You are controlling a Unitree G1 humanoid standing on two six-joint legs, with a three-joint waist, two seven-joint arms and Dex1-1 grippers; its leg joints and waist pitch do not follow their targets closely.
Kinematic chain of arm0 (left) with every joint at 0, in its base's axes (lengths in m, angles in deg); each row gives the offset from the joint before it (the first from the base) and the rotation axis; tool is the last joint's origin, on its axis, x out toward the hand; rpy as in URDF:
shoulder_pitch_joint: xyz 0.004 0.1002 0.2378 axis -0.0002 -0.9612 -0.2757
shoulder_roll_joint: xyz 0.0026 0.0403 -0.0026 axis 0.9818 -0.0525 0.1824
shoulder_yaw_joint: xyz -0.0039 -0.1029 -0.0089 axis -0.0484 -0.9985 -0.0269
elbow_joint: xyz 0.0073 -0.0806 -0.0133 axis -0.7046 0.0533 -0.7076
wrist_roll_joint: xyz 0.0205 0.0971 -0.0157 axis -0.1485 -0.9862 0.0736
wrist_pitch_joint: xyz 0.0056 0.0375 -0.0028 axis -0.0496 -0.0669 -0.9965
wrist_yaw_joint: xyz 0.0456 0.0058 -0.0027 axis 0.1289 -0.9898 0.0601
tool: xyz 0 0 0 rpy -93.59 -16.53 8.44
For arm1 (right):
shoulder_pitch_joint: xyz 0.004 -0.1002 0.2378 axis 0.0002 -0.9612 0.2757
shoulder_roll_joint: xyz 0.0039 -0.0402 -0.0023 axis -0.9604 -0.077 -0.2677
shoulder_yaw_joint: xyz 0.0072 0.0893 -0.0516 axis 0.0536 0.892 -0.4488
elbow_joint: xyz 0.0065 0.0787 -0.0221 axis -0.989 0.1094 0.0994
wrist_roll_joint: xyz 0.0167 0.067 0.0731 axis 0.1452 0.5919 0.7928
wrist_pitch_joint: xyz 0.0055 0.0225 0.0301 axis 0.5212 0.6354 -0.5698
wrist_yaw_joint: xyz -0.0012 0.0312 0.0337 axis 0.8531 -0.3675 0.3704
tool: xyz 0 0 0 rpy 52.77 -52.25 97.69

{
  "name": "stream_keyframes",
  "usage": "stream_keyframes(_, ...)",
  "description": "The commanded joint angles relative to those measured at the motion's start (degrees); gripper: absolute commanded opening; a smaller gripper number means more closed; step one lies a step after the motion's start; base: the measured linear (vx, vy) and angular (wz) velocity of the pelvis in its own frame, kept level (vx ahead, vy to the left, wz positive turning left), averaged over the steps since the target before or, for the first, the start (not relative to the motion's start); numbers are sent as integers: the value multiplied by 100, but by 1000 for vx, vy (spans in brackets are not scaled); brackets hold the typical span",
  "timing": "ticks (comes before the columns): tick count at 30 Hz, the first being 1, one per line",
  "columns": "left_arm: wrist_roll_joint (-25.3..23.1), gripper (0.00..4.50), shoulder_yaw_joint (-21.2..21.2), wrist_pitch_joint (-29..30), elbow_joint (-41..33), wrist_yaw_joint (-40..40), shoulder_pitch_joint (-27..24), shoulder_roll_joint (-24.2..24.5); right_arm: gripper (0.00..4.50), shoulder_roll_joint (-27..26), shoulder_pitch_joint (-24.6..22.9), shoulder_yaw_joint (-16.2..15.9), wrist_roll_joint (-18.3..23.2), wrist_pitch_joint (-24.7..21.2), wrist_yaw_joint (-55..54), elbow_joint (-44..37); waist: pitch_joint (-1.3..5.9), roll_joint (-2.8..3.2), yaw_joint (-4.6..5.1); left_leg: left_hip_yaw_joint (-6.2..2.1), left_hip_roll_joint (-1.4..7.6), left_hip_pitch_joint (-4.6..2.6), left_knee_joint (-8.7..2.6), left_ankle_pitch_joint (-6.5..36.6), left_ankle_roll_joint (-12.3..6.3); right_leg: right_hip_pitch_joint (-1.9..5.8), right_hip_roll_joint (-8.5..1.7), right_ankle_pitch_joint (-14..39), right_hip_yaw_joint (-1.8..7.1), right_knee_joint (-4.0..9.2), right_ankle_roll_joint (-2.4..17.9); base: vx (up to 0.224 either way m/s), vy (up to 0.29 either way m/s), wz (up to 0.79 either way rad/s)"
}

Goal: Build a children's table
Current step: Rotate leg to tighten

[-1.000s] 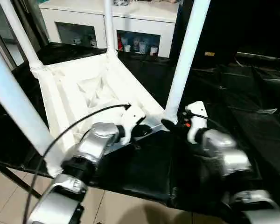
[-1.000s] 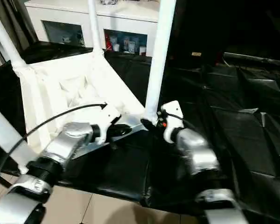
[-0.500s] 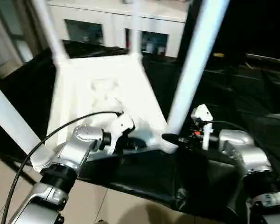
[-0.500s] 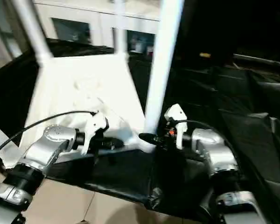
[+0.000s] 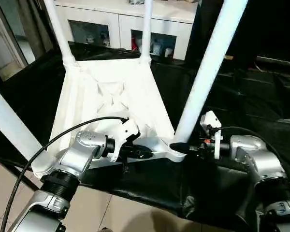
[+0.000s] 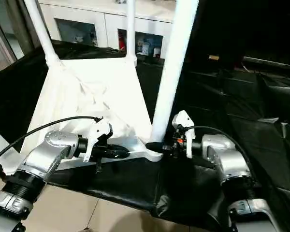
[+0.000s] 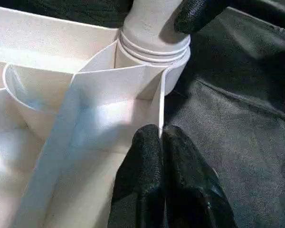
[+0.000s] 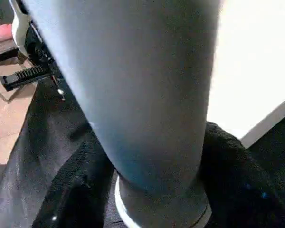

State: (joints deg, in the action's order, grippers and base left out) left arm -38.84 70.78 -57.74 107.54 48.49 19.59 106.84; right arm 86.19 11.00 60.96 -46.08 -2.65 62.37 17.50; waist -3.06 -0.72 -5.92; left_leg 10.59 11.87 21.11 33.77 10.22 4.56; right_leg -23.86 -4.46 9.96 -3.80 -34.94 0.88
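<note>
The children's table (image 5: 111, 96) lies upside down on a work tabletop covered with black sheet (image 5: 261, 106), at its front-left part, and its near edge is close to the front edge of that tabletop. All four legs stand up from the corner sockets: two far legs (image 5: 58, 29) near the white cabinet (image 5: 159, 19), one near-left leg (image 5: 9, 125), and the near-right leg (image 5: 208, 72).

The left pincer (image 7: 161, 142) is clenched on the thin near wall of the upturned table, just beside the near-right socket; in the left wrist view its two black fingers (image 7: 145, 161) press this wall from both sides. The right pincer (image 6: 157, 145) is at the base of the near-right leg, and its fingers (image 8: 80, 190) stand on both sides of the tube just above the socket ring. They are near the leg, but I cannot tell if they already press it.

To my judgement, the step in hand is to fix the last leg, or to check that it sits well, so the building is almost finished. The next move asks that the right pincer takes the leg firmly and pushes or turns it fully into the socket, while the left one holds the frame steady. After this the table must be turned on its feet.
</note>
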Motion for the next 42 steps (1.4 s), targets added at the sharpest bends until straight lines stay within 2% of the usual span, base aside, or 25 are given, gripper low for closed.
stream_keyframes(1, 206, 0, -28, -98, -168, -26, 68, -125, 222, -14, -110, -51, 62, -103, 1, -47, 392, -57, 9, -16, 130, -54, -351, 942, -354, 343, -336, 1224, 234, 407, 1187, 0, 0, 0)
stream_keyframes(8, -33, 0, -204, -367, 301, -826, 300, -394, 211, -281, -261, -19, -78, -93, -580, 17, 369, -73, 26, -14, 113, -79, -361, 1125, -284, 315, -333, 1625, 239, 471, 1036, 0, 0, 0)
stream_keyframes(11, -164, 0, -287, -399, 553, -1348, 434, -551, 208, -528, -227, 65, -357, 127, -1420, 281, 358, -82, 54, -34, 102, -63, -380, 1207, -166, 312, -342, 2034, 224, 507, 861, 0, 0, 0)
stream_keyframes(12, -199, 0, -316, -406, 637, -1532, 481, -613, 208, -624, -197, 113, -435, 177, -1758, 393, 349, -78, 77, -35, 93, -84, -384, 1295, -132, 295, -344, 2212, 218, 534, 814, 0, 0, 0)
stream_keyframes(14, -292, 0, -367, -437, 849, -2002, 604, -785, 202, -904, -94, 275, -574, 173, -2692, 679, 344, -81, 107, -43, 86, -77, -384, 1356, -118, 298, -356, 2464, 214, 565, 728, 0, 0, 0)
stream_keyframes(15, -319, 0, -380, -457, 917, -2145, 643, -843, 202, -997, -65, 325, -618, 163, -3003, 761, 328, -75, 136, -46, 74, -87, -392, 1427, -82, 271, -338, 2664, 203, 599, 649, 0, 0, 0)
stream_keyframes(17, -390, 0, -435, -499, 1122, -2610, 773, -1082, 202, -1352, 10, 562, -672, -24, -4007, 936, 314, -77, 197, -76, 56, -86, -408, 1592, -7, 275, -346, 3063, 174, 638, 480, 0, 0, 0)
stream_keyframes(19, -400, 0, -421, -525, 1170, -2680, 809, -1162, 202, -1464, 16, 587, -683, -25, -4152, 944, 319, -87, 223, -75, 46, -131, -391, 1735, -29, 240, -347, 3242, 165, 687, 406, 0, 0, 0)
stream_keyframes(20, -401, 0, -380, -561, 1189, -2688, 835, -1246, 202, -1574, 20, 572, -706, 52, -4202, 919, 320, -89, 229, -78, 45, -123, -392, 1743, -60, 246, -352, 3254, 166, 690, 400, 0, 0, 0)
stream_keyframes(23, -412, 0, -334, -636, 1240, -2671, 855, -1290, 202, -1657, 36, 572, -637, 176, -4101, 894, 325, -75, 237, -84, 66, -106, -414, 1736, -124, 251, -347, 3063, 178, 677, 431, 0, 0, 0)
stream_keyframes(24, -412, 0, -334, -637, 1240, -2671, 855, -1291, 255, -1657, 36, 572, -635, 177, -4098, 894, 327, -59, 238, -86, 74, -100, -423, 1732, -133, 259, -346, 2942, 183, 665, 473, 0, 0, 0)
stream_keyframes(27, -416, 0, -304, -723, 1279, -2620, 841, -1284, 274, -1620, 64, 579, -518, 196, -3876, 823, 330, -57, 239, -83, 79, -96, -430, 1738, -161, 270, -345, 2768, 189, 648, 561, 0, 0, 0)
stream_keyframes(30, -406, 0, -302, -773, 1257, -2501, 802, -1242, 312, -1504, 55, 528, -431, 182, -3517, 692, 333, -68, 227, -68, 87, -95, -430, 1648, -202, 283, -346, 2527, 205, 626, 678, 0, 0, 0)
stream_keyframes(35, -326, 0, -300, -814, 1140, -2183, 729, -1127, 335, -1124, 59, 322, -488, 317, -2827, 566, 353, -74, 203, -55, 90, -72, -414, 1422, -266, 324, -355, 2229, 215, 591, 777, 0, 0, 0)
stream_keyframes(38, -220, 0, -234, -818, 940, -1667, 612, -917, 335, -789, 40, 242, -286, 295, -1988, 321, 363, -87, 180, -43, 101, -60, -401, 1270, -374, 347, -355, 1911, 222, 553, 912, 0, 0, 0)
stream_keyframes(42, -107, 0, -172, -772, 720, -1177, 483, -724, 335, -558, 24, 193, -182, 262, -1486, 190, 377, -72, 153, -41, 117, -58, -398, 1060, -431, 362, -356, 1500, 219, 494, 1084, 0, 0, 0)
